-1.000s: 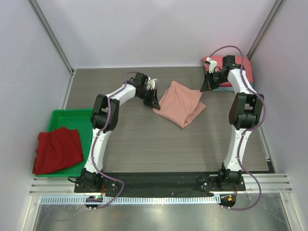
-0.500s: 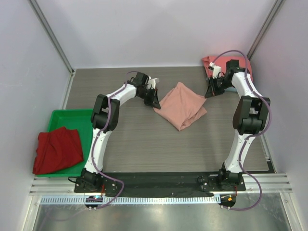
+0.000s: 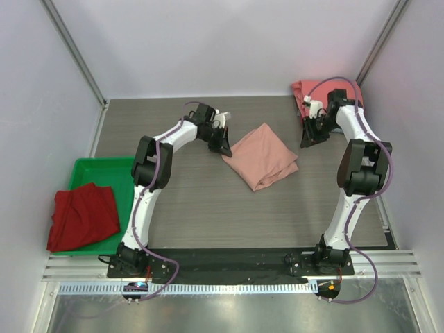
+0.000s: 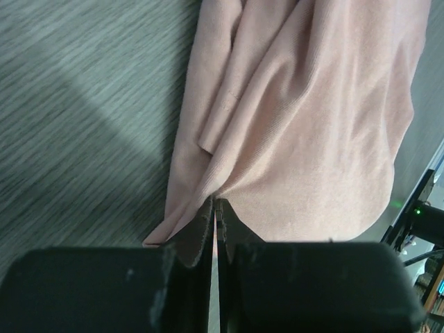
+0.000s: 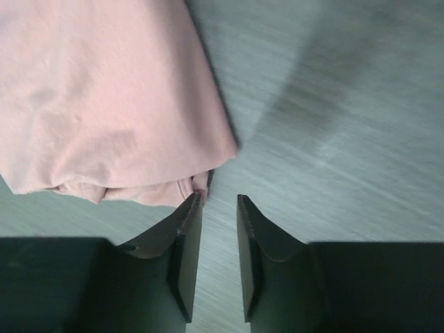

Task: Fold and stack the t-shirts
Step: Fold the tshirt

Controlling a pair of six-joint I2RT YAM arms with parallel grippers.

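Observation:
A dusty-pink t-shirt [image 3: 262, 156] lies folded in the middle of the table. My left gripper [image 3: 223, 146] is shut on its left corner; in the left wrist view the jaws [image 4: 216, 202] pinch a fold of the pink cloth [image 4: 312, 125]. My right gripper [image 3: 306, 139] is open just off the shirt's right corner. In the right wrist view its fingers [image 5: 216, 201] stand apart over bare table, the left one touching the edge of the pink shirt [image 5: 104, 104]. A coral-red shirt [image 3: 301, 91] lies at the back right, mostly behind the right arm. A dark red shirt [image 3: 83, 215] lies crumpled in the tray.
A green plastic tray [image 3: 104, 164] sits at the table's left edge. White walls close in the back and both sides. The grey wooden table [image 3: 229, 208] stretches from the pink shirt to the arm bases.
My right gripper has moved a little toward me. The left gripper has kept its hold.

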